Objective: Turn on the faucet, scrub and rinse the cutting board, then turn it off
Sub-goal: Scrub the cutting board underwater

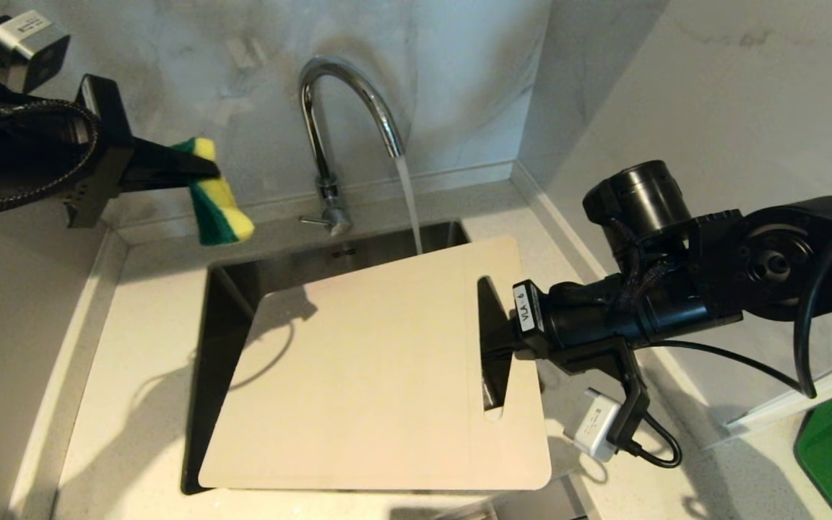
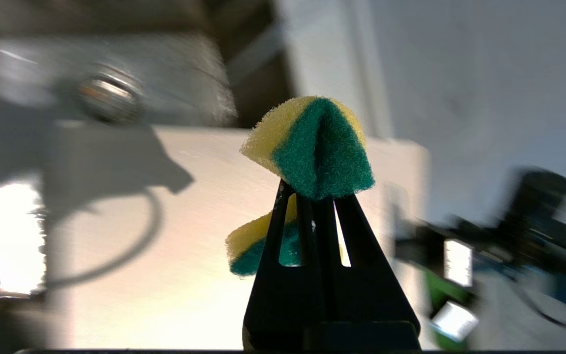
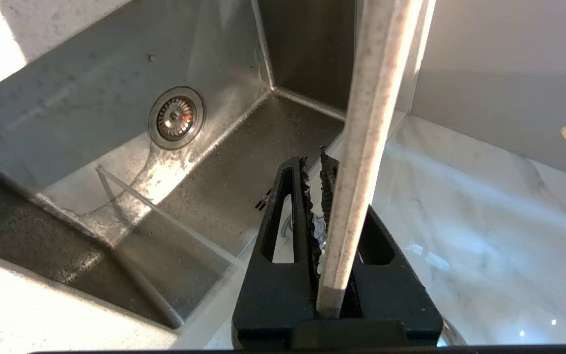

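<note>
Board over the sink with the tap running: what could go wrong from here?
1. The right gripper pinches the board only at its slotted end; scrubbing pressure could lever it loose.
2. Water falls past the board's far edge and may splash the counter.
3. The left gripper nips the sponge by its middle; it could slip.

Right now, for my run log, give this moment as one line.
faucet: running | cutting board: held over sink by right end effector | left end effector: holding sponge, raised
</note>
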{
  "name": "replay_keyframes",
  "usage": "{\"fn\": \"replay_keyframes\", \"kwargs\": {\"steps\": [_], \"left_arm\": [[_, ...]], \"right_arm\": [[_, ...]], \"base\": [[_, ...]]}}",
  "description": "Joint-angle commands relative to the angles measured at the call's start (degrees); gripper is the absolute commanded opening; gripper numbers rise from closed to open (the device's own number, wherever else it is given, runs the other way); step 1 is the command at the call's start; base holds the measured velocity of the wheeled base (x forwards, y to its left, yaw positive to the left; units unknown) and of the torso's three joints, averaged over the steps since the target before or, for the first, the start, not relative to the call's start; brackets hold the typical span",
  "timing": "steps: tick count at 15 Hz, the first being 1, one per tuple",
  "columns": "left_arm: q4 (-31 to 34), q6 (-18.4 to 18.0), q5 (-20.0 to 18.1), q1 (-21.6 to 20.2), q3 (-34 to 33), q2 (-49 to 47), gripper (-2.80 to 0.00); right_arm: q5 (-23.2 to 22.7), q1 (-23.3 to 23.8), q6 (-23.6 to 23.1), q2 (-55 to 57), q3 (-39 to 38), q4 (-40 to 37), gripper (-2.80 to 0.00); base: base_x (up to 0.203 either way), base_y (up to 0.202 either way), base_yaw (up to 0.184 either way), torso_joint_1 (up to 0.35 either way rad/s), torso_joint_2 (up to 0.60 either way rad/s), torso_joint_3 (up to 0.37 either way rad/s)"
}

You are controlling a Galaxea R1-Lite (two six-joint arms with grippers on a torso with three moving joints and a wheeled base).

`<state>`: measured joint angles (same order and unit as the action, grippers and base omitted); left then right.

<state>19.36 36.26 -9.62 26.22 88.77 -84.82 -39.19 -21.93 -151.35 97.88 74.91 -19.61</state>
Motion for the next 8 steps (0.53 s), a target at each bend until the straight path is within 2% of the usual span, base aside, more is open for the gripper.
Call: {"fn": "replay_keyframes", "kwargs": {"steps": [1,4,8], "left_arm": [[-2.6,4.8,-0.4,6.5,0.4,-3.4,-2.80],[-4.4,8.1,-0.3,11.0,1.6,-7.2,-2.80],[-4.5,9.8,0.0,13.2,4.2,-12.6,-2.80]], "right_arm": [[-0.3,-0.5,-1.0,-0.1,-0.8,0.0,-2.80],[-0.3,-1.1,-1.0,-0.1,-0.8,0.0,-2.80],[-0.3,-1.2,-1.0,-0.9,-1.7,0.1,-2.80]], "base": [[0.000,0.000,0.000,0.000,0.00,0.000],[0.000,0.000,0.000,0.000,0.00,0.000],[0.000,0.000,0.000,0.000,0.00,0.000]]}}
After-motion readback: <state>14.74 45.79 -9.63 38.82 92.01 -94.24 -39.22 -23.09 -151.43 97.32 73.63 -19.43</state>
